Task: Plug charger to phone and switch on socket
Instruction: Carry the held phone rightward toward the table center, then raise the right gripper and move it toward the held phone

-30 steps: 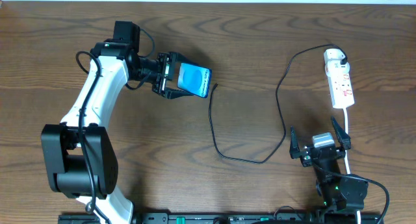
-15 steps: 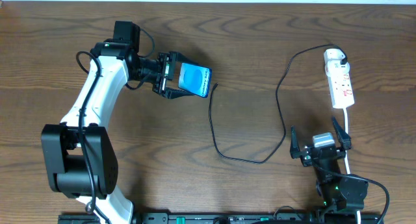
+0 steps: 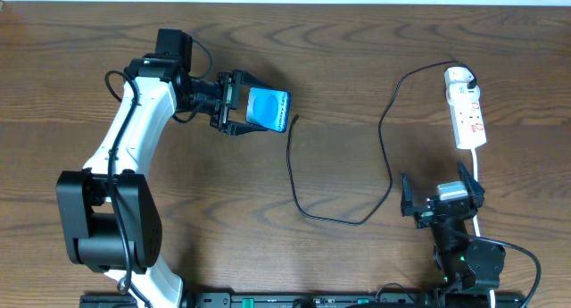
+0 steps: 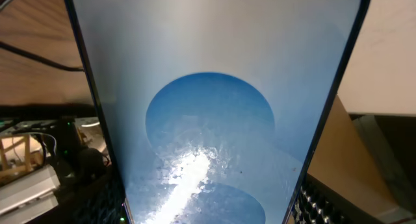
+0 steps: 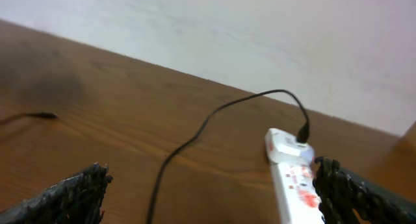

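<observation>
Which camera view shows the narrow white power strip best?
Overhead: the narrow white power strip shows whole and unobstructed. Right wrist shows only its rounded, plugged end, cropped below. Left wrist misses it.

From overhead we get bright, even light on the table point(image 3: 357, 76); the wood grain is crisp and shadows are faint and short. In the left wrist view the phone point(image 4: 208, 120) fills the frame, its screen washed pale over much of its face, with a white streak of glare low down. The clutter either side is dim and out of focus. The right wrist view is soft all over: the power strip point(image 5: 289, 165) and cable point(image 5: 279, 91) look smeared, and a dark shadow lies on the wood at far left.
</observation>
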Controlling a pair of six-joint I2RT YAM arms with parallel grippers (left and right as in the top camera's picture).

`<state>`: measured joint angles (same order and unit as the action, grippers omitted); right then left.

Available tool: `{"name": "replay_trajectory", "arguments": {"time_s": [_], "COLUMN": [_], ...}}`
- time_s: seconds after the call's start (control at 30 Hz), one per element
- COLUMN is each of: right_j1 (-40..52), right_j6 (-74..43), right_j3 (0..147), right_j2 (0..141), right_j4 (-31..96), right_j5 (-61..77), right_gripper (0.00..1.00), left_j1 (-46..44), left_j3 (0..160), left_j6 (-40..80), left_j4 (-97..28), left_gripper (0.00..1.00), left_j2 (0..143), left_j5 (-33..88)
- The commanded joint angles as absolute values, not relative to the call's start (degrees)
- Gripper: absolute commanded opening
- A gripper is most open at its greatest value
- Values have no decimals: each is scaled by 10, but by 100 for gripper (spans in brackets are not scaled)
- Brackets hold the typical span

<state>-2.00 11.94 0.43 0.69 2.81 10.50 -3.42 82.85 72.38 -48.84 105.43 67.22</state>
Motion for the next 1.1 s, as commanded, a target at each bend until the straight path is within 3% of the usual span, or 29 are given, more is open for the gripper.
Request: {"name": "replay_trajectory", "arguments": {"time_s": [0.0,1.07], "right_j1": [-18,-18], "right_j6": [53,22], "right_j3": [3,11], "right_j2": [4,4], "right_j4": [20,41], "right_j5": [142,151], "right_gripper": [99,99], "left_j1": [-33,-33], "left_j3": [827,827], "left_j6": [743,743], "left_j4": [-488,-488], "left_gripper": [60,60], "left_j2": [1040,1040], "left_j5": [700,694]}}
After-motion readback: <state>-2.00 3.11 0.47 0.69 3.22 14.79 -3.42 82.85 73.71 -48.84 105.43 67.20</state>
